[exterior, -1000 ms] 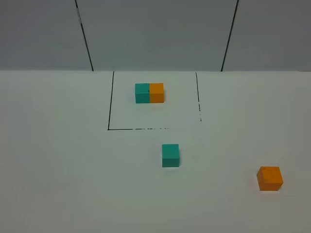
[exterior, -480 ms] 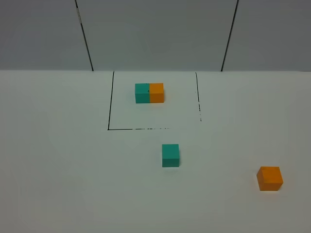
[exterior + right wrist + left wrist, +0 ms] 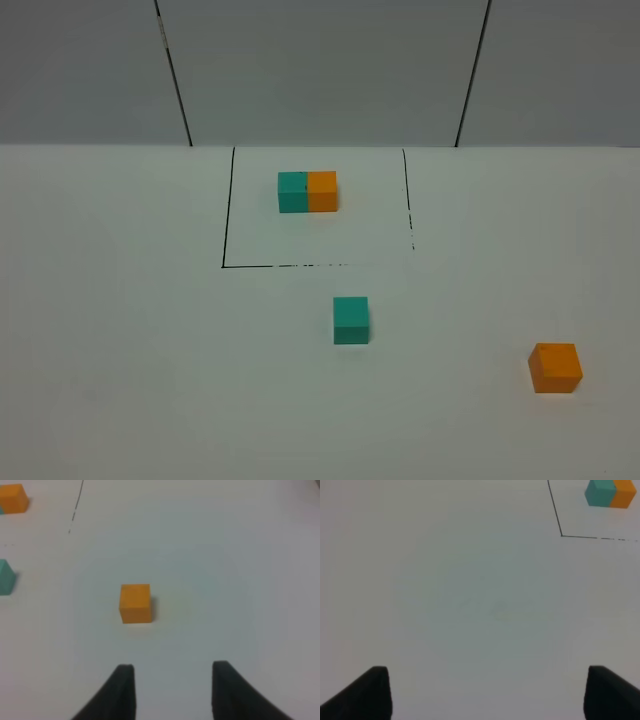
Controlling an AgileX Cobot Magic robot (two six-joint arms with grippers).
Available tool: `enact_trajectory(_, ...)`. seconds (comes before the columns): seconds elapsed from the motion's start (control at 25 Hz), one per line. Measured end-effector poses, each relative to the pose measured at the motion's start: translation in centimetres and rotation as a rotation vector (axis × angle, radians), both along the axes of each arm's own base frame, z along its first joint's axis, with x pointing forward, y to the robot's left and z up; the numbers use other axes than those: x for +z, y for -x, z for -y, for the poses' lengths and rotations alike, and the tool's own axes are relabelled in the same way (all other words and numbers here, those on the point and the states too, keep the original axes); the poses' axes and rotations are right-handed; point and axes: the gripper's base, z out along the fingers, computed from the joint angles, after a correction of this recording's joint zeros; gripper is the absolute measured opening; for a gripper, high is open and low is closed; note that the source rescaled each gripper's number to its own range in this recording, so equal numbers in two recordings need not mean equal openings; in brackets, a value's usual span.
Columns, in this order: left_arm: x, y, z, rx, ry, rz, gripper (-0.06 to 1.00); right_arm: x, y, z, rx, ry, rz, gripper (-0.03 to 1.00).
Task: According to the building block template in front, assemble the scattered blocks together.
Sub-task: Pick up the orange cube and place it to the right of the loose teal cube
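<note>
Left gripper [image 3: 487,680]: jaws spread wide over bare white table [image 3: 120,300]. The building block template [image 3: 308,191], teal joined to orange, lies far ahead of these jaws and off to one side, inside the black outline [image 3: 228,210].

Right gripper [image 3: 172,666]: jaws parted, gripping nothing. The orange cube [image 3: 135,603] sits ahead of them, apart from both fingers and seemingly nearer one finger's line. The teal cube [image 3: 351,320] stands well apart from the orange cube, just outside the outline and between the template and the grippers.
</note>
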Motion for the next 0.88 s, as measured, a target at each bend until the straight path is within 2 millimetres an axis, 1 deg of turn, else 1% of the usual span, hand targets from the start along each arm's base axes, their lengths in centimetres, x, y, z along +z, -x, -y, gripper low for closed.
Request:
enact_trajectory(0.08, 0.0, 0.0, 0.0, 0.000, 0.000, 0.000, 0.65, 0.0, 0.0, 0.0, 0.000, 0.001, 0.000, 0.00)
enact_trajectory(0.16, 0.0, 0.0, 0.0, 0.000, 0.000, 0.000, 0.65, 0.0, 0.0, 0.0, -0.003, -0.003, 0.000, 0.02)
enact_trajectory(0.2, 0.0, 0.0, 0.0, 0.000, 0.000, 0.000, 0.65, 0.0, 0.0, 0.0, -0.006, -0.010, 0.000, 0.05)
enact_trajectory(0.28, 0.0, 0.0, 0.0, 0.000, 0.000, 0.000, 0.65, 0.0, 0.0, 0.0, -0.016, -0.040, 0.000, 0.15)
enact_trajectory(0.36, 0.0, 0.0, 0.0, 0.000, 0.000, 0.000, 0.65, 0.1, -0.4, -0.2, -0.023, -0.102, -0.018, 0.32)
enact_trajectory(0.4, 0.0, 0.0, 0.0, 0.000, 0.000, 0.000, 0.65, 0.2, -0.7, -0.3, -0.027, -0.126, -0.034, 0.44)
enact_trajectory(0.48, 0.0, 0.0, 0.0, 0.000, 0.000, 0.000, 0.65, 0.6, -1.6, -0.4, -0.034, -0.166, -0.074, 0.72)
enact_trajectory(0.52, 0.0, 0.0, 0.0, 0.000, 0.000, 0.000, 0.65, 0.9, -2.3, -0.4, -0.037, -0.177, -0.097, 0.84)
enact_trajectory(0.56, 0.0, 0.0, 0.0, 0.000, 0.000, 0.001, 0.65, 1.0, -3.2, -0.4, -0.038, -0.188, -0.124, 0.93)
enact_trajectory(0.6, 0.0, 0.0, 0.0, 0.000, 0.000, 0.000, 0.65, 1.1, -4.1, -0.5, -0.039, -0.197, -0.155, 0.98)
enact_trajectory(0.72, 0.0, 0.0, 0.0, 0.000, 0.000, 0.000, 0.65, 1.0, -7.0, -0.5, -0.040, -0.211, -0.260, 1.00)
enact_trajectory(0.88, 0.0, 0.0, 0.0, 0.000, 0.000, 0.000, 0.64, 0.6, -11.0, -0.4, -0.013, -0.170, -0.410, 1.00)
